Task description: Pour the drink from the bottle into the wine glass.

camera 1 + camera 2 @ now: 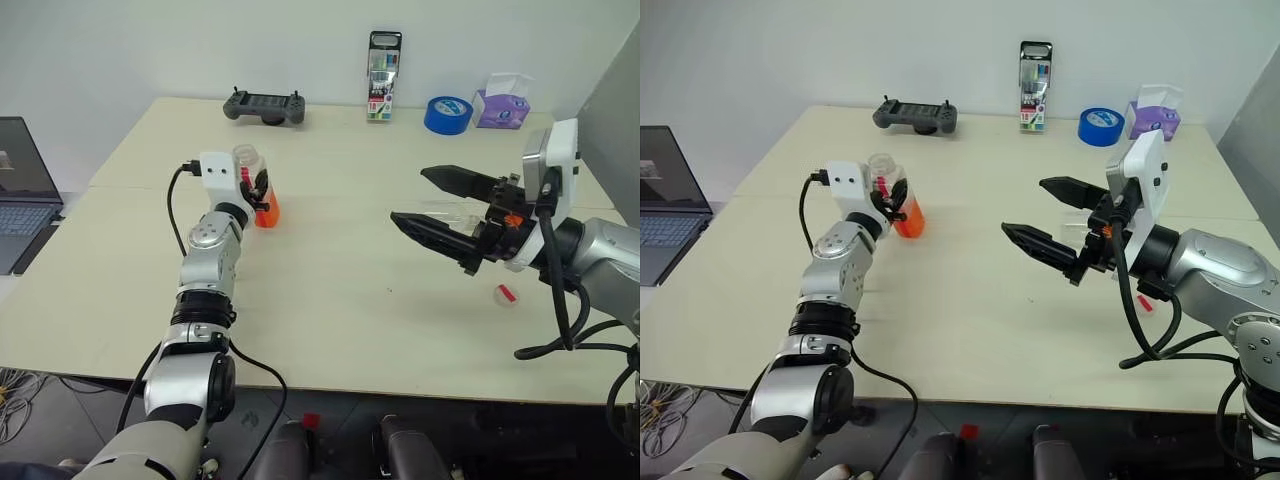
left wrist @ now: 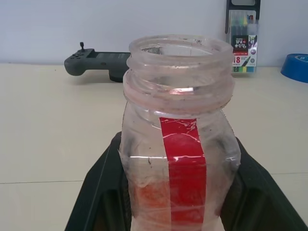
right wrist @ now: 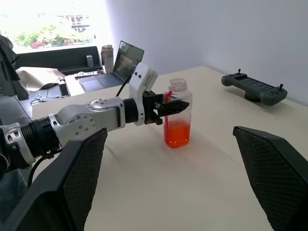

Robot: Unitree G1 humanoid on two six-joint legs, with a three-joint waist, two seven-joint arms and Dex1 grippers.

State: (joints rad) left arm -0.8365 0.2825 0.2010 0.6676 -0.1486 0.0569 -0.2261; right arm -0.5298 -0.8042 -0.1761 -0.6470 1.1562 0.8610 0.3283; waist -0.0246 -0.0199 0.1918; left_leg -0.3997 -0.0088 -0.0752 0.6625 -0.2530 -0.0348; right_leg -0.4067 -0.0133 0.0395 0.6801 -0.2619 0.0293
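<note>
Bottle (image 3: 177,113) uncapped, upright on table (image 1: 330,300), clamped in left hand (image 3: 166,108), ready for pouring; right hand (image 1: 440,215) wide open, empty, waiting.

Clear bottle (image 2: 179,139) with red strip, orange-red drink (image 3: 177,133), blue tape (image 1: 447,114).

A pale cream table (image 1: 330,300) with a seam across it carries everything. Along its far edge lie a dark game controller (image 1: 264,106), an upright box of markers (image 1: 384,76), a roll of blue tape (image 1: 447,114) and a purple tissue box (image 1: 502,105). The open bottle (image 1: 262,195) stands on the left part, orange-red drink (image 1: 267,214) low inside it. A small white-and-red cap (image 1: 506,294) lies near the right edge
</note>
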